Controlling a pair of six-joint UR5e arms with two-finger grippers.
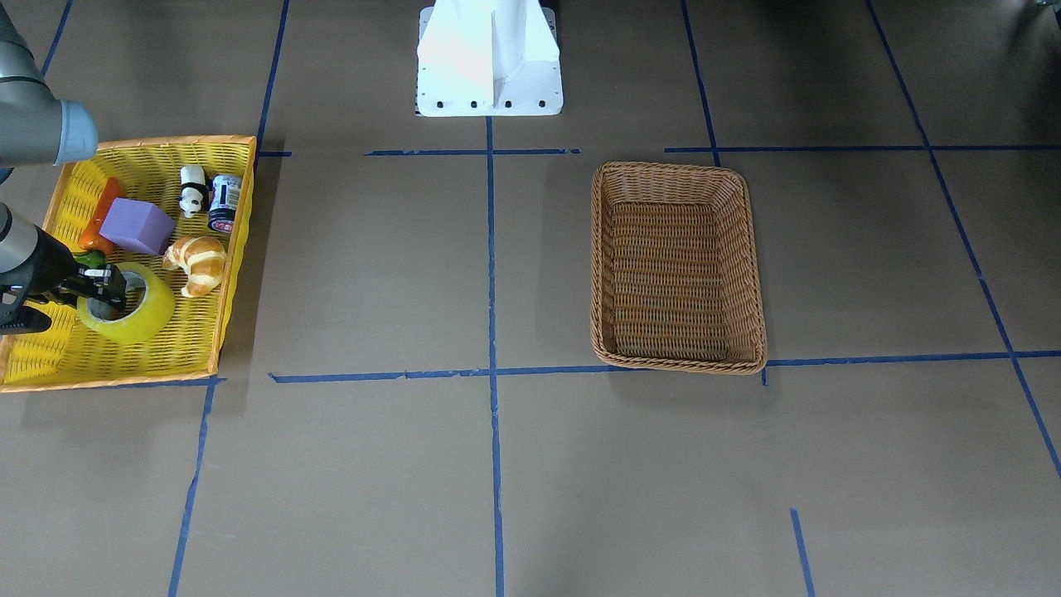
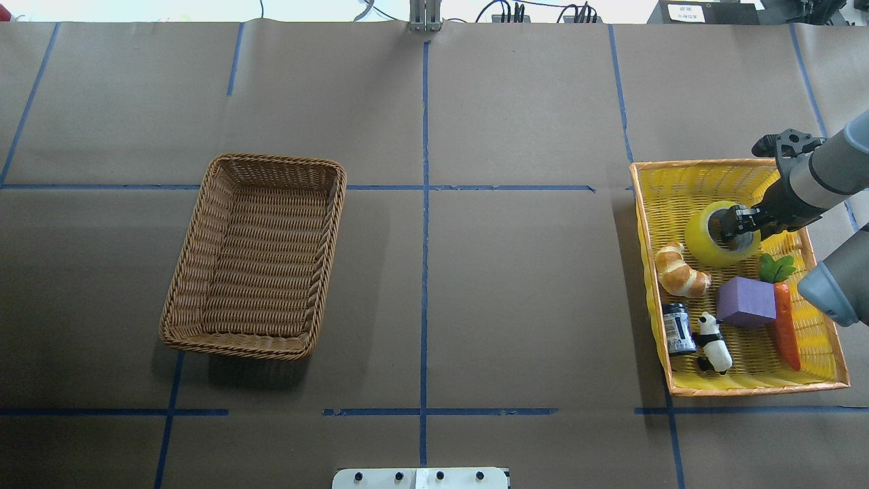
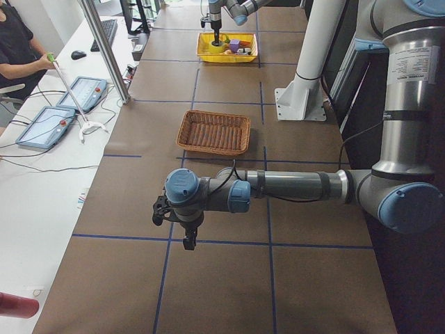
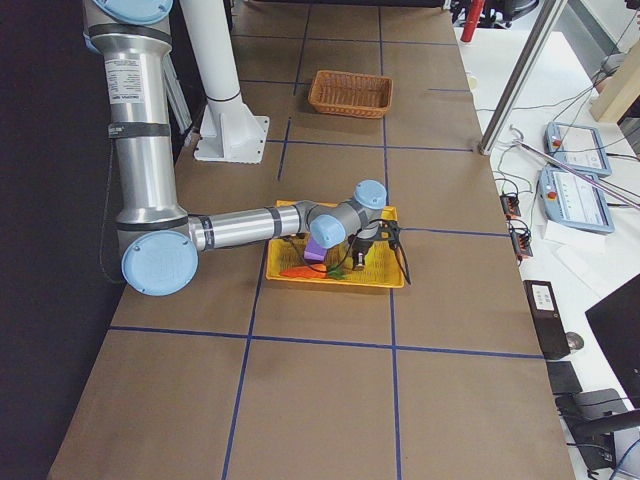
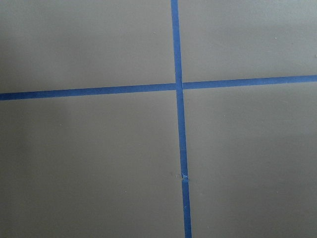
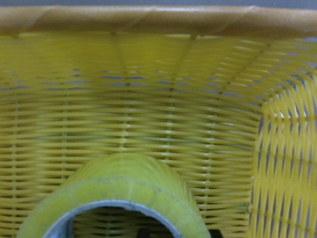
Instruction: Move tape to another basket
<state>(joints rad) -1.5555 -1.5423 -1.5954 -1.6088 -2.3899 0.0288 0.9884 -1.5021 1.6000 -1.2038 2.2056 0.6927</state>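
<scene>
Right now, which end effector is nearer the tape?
Right. The right end effector is at the tape's core; the left end effector hangs over the table, far away.

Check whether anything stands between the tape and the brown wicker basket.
Nothing stands on the table between them, only bare paper. The tape sits inside the yellow tray, so its rim facing the basket must be cleared, and the croissant lies close beside that route.
</scene>
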